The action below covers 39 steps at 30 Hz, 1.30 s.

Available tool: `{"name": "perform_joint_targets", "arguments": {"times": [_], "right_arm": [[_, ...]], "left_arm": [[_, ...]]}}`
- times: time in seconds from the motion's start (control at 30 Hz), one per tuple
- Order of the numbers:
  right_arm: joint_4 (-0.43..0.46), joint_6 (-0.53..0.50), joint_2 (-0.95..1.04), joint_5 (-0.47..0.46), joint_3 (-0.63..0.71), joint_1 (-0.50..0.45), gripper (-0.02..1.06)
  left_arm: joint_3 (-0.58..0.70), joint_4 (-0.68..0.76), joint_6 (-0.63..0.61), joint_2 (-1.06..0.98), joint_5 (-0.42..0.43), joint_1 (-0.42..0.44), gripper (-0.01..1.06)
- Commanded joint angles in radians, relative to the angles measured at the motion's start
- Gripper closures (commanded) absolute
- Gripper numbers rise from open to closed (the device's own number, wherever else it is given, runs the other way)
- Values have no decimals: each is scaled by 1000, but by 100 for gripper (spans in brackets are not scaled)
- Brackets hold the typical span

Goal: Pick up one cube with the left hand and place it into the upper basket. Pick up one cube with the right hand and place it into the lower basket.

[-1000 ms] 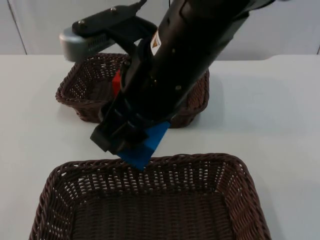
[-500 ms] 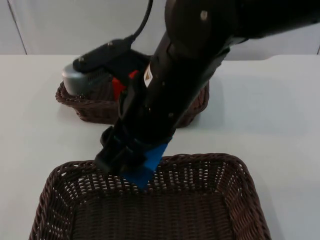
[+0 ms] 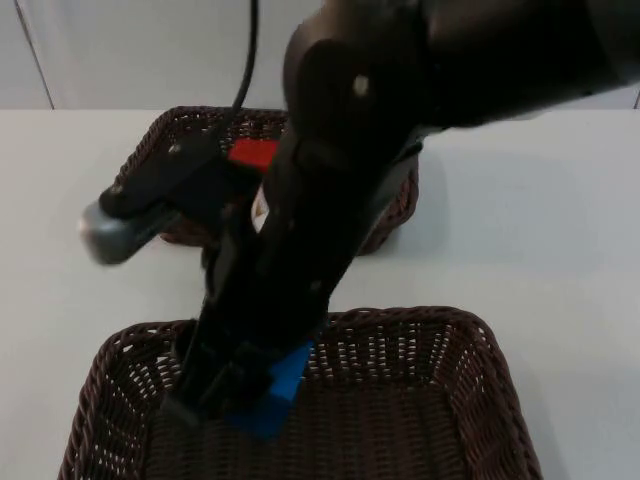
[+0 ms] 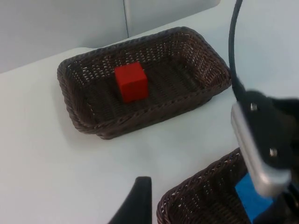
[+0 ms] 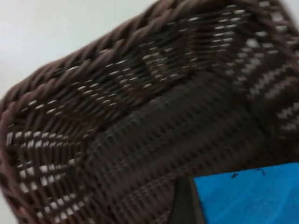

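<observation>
Over the lower basket (image 3: pixel 480 350), the right gripper (image 3: pixel 225 395) held the blue cube (image 3: pixel 270 395) clamped between its fingers, the cube hanging inside the rim above the woven floor. Farther back, the red cube (image 4: pixel 131 82) lay in the upper basket (image 4: pixel 84 116). The left gripper (image 4: pixel 135 205) was part open.

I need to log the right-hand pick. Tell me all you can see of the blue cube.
The blue cube is plain, flat-faced and bright blue, with small dark marks on one face. It hangs tilted in the right gripper, fingers shut on it, above the floor of the lower basket, inside its rim and near the far wall. It touches no wicker.
</observation>
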Motion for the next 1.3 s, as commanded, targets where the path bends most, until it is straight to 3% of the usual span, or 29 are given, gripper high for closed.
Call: {"name": "perform_joint_targets", "arguments": {"times": [0.0,0.5,0.63,0.67,0.77,0.8,0.9,1.27], "right_arm": [[0,-12,16,1,0,7,105],[8,-10,108,28,0,7,104],[8,-10,108,28,0,7,82],[8,-10,108,28,0,7,82],[8,-10,108,28,0,7,56],[8,-10,108,28,0,7,56],[8,-14,97,18,-2,7,33],[8,-14,-50,-13,-2,7,30]], "left_arm": [[2,7,-1,-4,-7,-4,13],[2,7,-1,-4,-7,-4,13],[2,7,-1,-4,-7,-4,13],[2,7,-1,-4,-7,-4,13],[2,7,-1,-4,-7,-4,13],[2,7,-1,-4,-7,-4,13],[2,7,-1,-4,-7,-4,13],[2,7,-1,-4,-7,-4,13]]}}
